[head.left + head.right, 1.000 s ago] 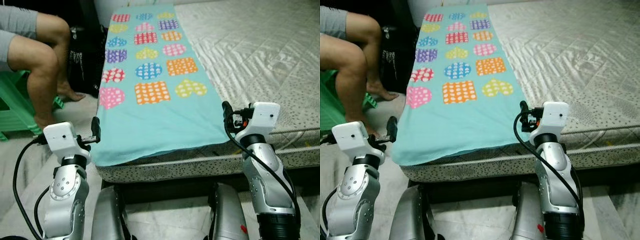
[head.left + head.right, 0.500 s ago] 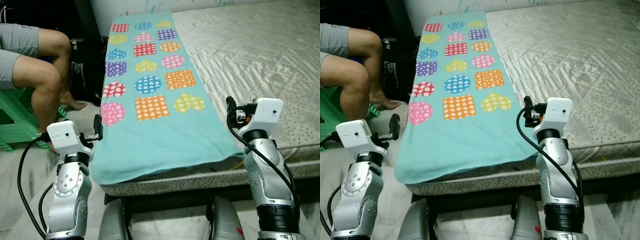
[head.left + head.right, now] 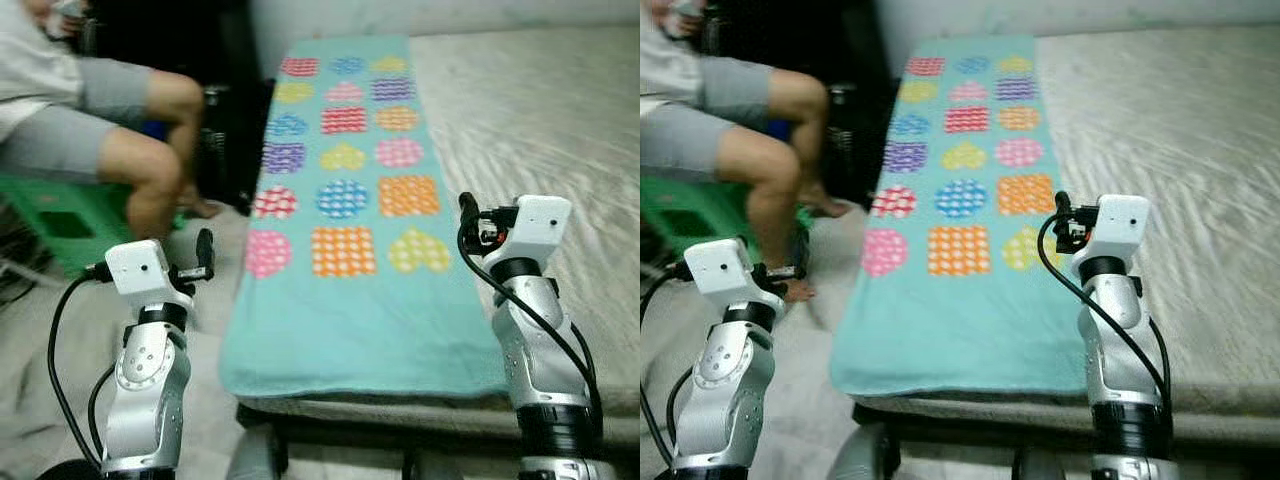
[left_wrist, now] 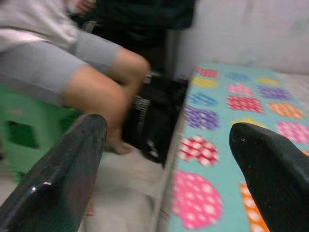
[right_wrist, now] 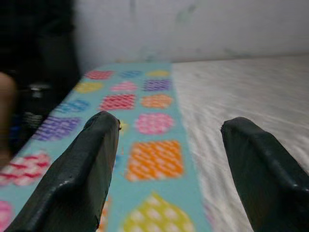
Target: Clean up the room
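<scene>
Left gripper [image 3: 205, 252]: arm is standing raised with the elbow bent, wrist housing up, fingers [image 4: 58, 179] spreading wide and gripping nothing. It is hovering off the bed's left edge, over the floor [image 3: 60, 400], apart from the cloth.

Right gripper [image 3: 466, 212]: arm is likewise standing raised and bent, fingers [image 5: 82, 169] spreading wide and gripping nothing. It is hanging above the right border of the blanket, not touching it.

Blanket [image 3: 345, 300]: a turquoise cloth printed with rows of coloured dotted patches is lying flat along the left strip of the mattress [image 3: 540, 120], its near end draping over the bed's front edge. It is sitting between the two grippers.

Surroundings: a person [image 3: 110, 130] in grey shorts is sitting on a green stool [image 3: 60, 225] to the left of the bed, knees bent, near the left gripper. A dark bag [image 3: 225, 150] is resting on the floor between the person's legs and the bed. The pale quilted mattress is stretching away to the right.

Change from the earlier frames: the whole view is shifting, now blurred, with the person taking up more of the left side; both arms are keeping the same raised pose with fingers apart.
</scene>
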